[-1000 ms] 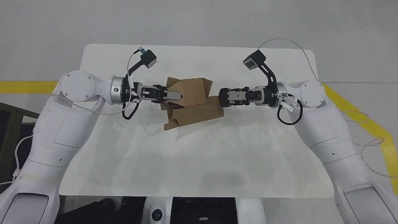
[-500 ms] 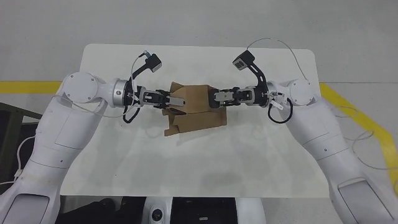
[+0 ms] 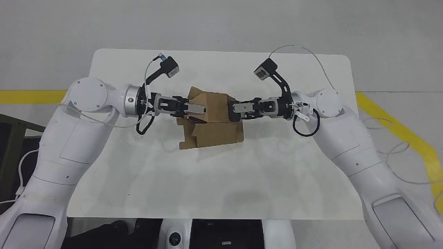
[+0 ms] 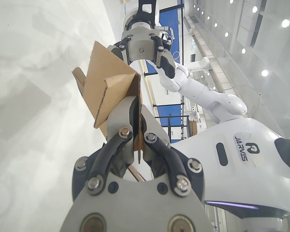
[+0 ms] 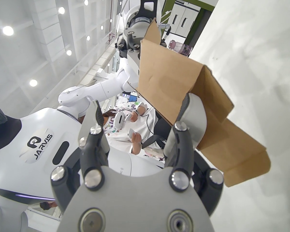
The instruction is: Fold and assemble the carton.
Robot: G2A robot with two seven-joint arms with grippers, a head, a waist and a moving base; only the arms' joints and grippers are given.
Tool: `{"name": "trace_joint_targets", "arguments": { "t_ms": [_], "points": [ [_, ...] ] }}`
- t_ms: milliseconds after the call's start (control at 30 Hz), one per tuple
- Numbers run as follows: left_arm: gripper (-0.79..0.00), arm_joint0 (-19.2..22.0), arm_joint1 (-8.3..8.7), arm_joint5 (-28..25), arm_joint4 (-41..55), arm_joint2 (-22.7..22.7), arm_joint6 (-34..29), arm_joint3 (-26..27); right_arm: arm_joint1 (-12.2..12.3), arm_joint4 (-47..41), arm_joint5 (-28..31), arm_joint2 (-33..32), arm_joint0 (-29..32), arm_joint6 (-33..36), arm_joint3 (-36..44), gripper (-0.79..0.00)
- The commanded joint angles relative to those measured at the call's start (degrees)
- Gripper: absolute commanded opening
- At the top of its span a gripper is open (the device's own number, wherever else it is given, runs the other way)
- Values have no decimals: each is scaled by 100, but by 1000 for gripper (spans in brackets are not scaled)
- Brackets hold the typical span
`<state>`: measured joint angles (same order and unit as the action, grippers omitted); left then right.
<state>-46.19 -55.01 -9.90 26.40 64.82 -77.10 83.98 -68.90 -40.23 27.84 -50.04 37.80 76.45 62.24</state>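
Carton: the brown carton [image 3: 211, 119] is hanging between the two tools over the middle of the tabletop [image 3: 124, 173], slightly toward its far edge. I cannot tell whether its lowest flap is touching the surface.
Shape so far: it is standing half-opened, with one panel rising to a peak, another lying lower and flatter, and loose flaps sticking out toward the near edge.
Left tool: the left tool [image 4: 136, 114] is clamping a thin flap edge on the carton's side facing the tabletop's left edge, its fingers pressing both faces of the cardboard.
Right tool: the right tool [image 5: 142, 105] is waiting at the opposite side with its fingers apart, one lying against a folded panel and the other hanging free of it.
Progress: by my judgement the flat sleeve is only beginning to open. Squaring the walls, folding the flaps inward and closing an end are all remaining.
Next: the right tool is probably needing a firm hold before the panels can be pushed square.
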Motion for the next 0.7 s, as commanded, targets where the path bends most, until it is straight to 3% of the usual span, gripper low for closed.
{"name": "trace_joint_targets", "arguments": {
  "t_ms": [0,433,667],
  "points": [
    [-785,-10,5,-6,3,13,-11,20,0,18,7,-7,-8,-7,-68,-231],
    [-785,-87,19,-22,57,4,-159,213,-95,-46,-10,185,-186,11,-290,-225],
    [-785,-109,26,6,57,33,-89,210,-133,-383,-199,236,-184,201,-268,-283]
  ]
}}
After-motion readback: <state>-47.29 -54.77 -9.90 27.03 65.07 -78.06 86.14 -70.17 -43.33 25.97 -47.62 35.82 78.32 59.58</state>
